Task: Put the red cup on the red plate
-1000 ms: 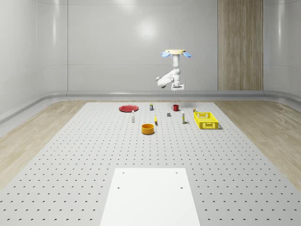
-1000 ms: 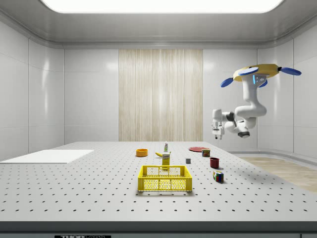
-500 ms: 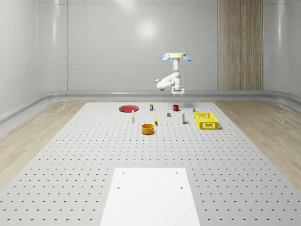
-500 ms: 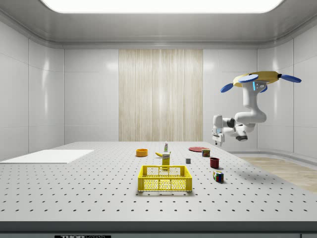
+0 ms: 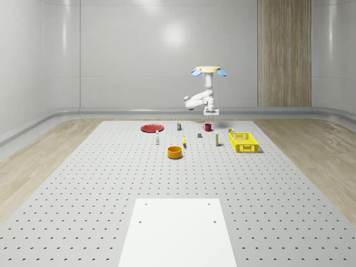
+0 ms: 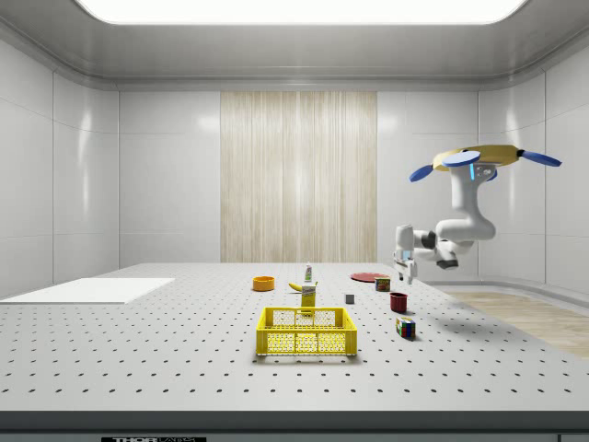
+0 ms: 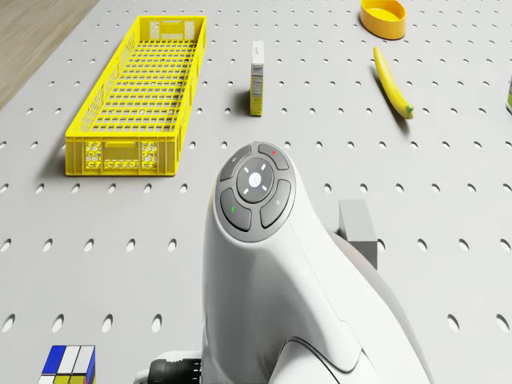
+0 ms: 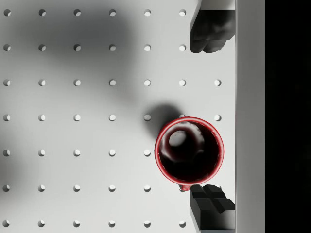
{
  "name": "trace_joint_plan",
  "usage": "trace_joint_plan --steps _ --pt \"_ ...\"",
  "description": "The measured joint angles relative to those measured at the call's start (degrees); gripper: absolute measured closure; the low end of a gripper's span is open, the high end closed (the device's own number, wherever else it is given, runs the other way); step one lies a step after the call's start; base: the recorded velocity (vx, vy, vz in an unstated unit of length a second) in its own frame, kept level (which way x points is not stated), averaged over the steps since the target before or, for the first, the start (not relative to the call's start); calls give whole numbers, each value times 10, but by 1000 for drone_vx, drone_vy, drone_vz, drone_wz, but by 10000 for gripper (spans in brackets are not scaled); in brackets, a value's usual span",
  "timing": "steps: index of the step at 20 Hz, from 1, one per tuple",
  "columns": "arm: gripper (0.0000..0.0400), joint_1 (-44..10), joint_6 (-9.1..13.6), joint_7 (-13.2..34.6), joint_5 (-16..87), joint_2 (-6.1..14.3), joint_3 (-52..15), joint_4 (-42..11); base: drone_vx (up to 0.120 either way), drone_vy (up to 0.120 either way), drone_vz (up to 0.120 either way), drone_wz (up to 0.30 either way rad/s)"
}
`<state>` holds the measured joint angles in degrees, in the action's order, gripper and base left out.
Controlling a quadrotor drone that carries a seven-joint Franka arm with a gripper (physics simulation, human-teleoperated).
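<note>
The drone [image 6: 485, 155] is hovering above the surface [image 5: 111, 183], its claw [image 8: 210, 116] spread wide over the upright red cup [image 8: 189, 151], which is sitting off-centre; descending misaligned risks a fingertip [image 8: 209, 201] tipping it.

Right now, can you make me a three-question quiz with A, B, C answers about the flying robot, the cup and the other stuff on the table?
1. Where is the pincer?
A. Above the red cup
B. Inside the yellow crate
C. On the red plate

2. What colour is the bowl?
A. Blue
B. Orange
C. Green

3. What is the red cup doing?
A. Lying tipped over
B. Hanging from the pincer
C. Standing upright on the table

Answers:
1. A: the wrist view looks straight down into the cup between the open fingers.
2. B: it is orange in the whole-scene view.
3. C: its round mouth faces up and nothing grips it.
</note>
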<state>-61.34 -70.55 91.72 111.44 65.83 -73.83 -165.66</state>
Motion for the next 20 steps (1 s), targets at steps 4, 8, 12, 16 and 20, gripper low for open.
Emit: trace_joint_plan --steps 4,8,12,16,20 --pt "0 -4 -10 4 -6 11 -4 1 50 0 -120 0" --pt "0 -8 -20 8 -12 23 -7 2 0 0 -120 0" --pt "0 -12 -30 11 -17 33 -10 2 0 0 -120 0" --pt "0 -15 -40 14 -23 44 -13 3 0 -10 -100 0" --pt "0 -18 -49 17 -28 54 -16 4 0 -10 0 0"
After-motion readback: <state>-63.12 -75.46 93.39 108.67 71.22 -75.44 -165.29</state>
